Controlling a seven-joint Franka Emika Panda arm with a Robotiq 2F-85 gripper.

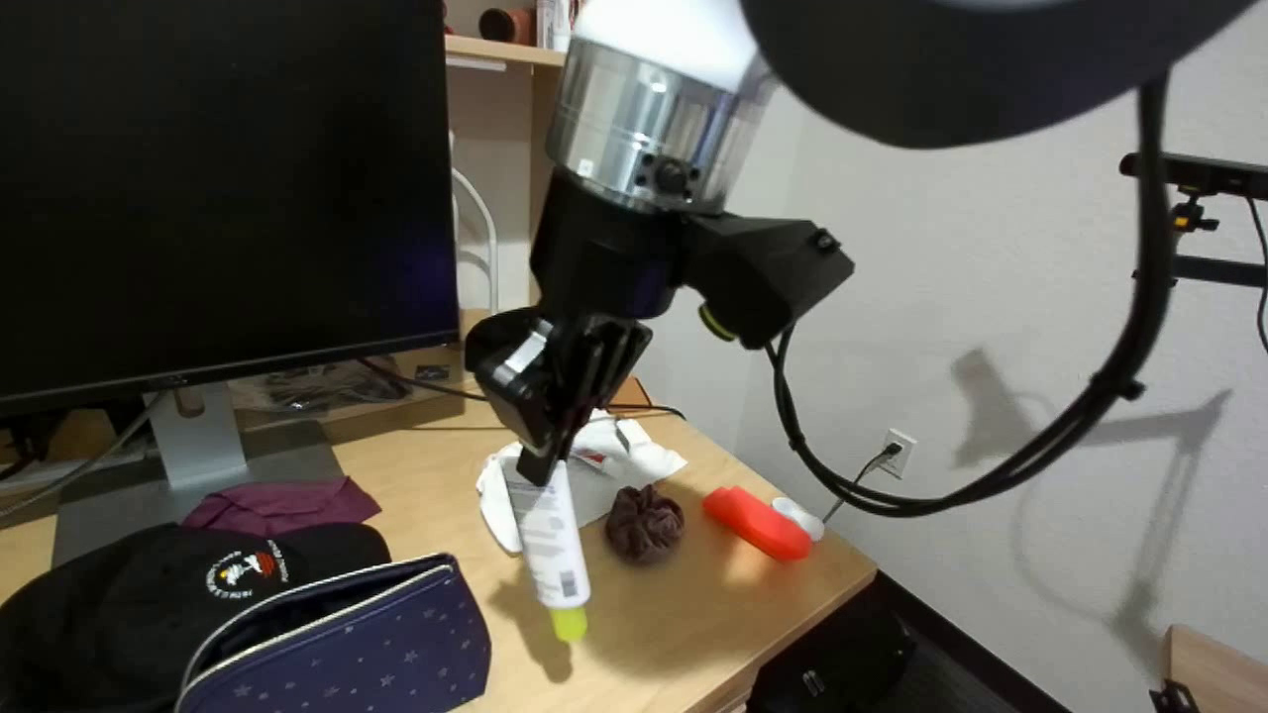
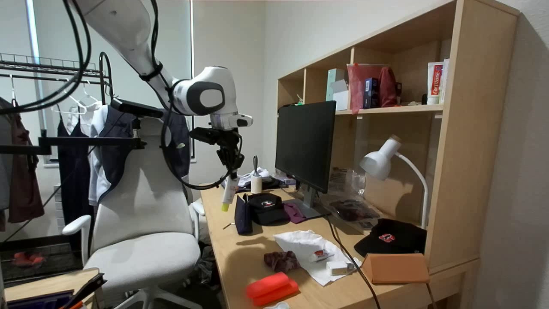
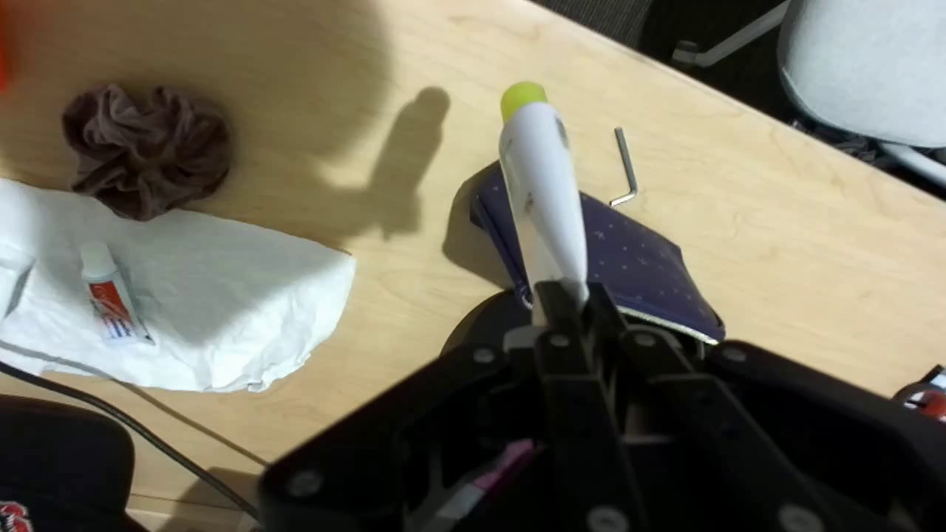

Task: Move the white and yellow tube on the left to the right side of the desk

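Observation:
My gripper point(image 1: 541, 467) is shut on the flat end of the white and yellow tube point(image 1: 551, 540). The tube hangs tilted, yellow cap down, above the desk point(image 1: 416, 515). In an exterior view the tube point(image 2: 230, 190) hangs beside the dark blue pouch, over the desk point(image 2: 221, 251). In the wrist view the fingertips point(image 3: 580, 295) pinch the tube's end point(image 3: 543, 185). There the tube overlaps the pouch, and its shadow lies apart from it on the desk point(image 3: 783, 229).
A dark blue pouch point(image 1: 367, 644), a black cap point(image 1: 168, 594) and a monitor point(image 1: 228, 198) stand on the desk. A brown scrunchie point(image 2: 282, 260), a red-orange case point(image 2: 272, 288) and white paper point(image 2: 306, 246) lie further along. A hex key point(image 3: 625, 166) lies near the edge.

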